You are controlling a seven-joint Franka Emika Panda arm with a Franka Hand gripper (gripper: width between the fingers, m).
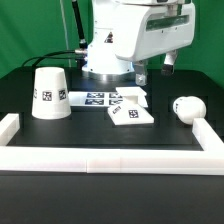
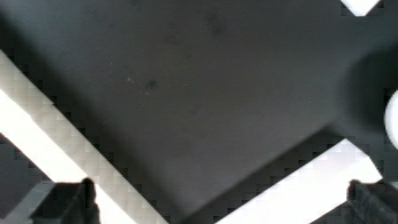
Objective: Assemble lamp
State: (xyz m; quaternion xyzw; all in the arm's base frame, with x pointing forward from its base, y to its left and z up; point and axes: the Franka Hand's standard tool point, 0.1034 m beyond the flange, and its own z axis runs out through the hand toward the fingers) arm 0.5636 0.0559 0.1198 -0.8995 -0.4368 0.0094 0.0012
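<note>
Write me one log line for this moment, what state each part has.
gripper: open, empty | shade: standing, alone | base: flat beside marker board | bulb: lying apart | assembly: nothing joined

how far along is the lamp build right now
Done: nothing looks joined yet. The shade, the base and the bulb lie apart on the table. In hand: nothing; the wrist view shows the gripper open and empty above bare table. Left: seemingly every step, probably fitting the bulb to the base and then adding the shade.
</note>
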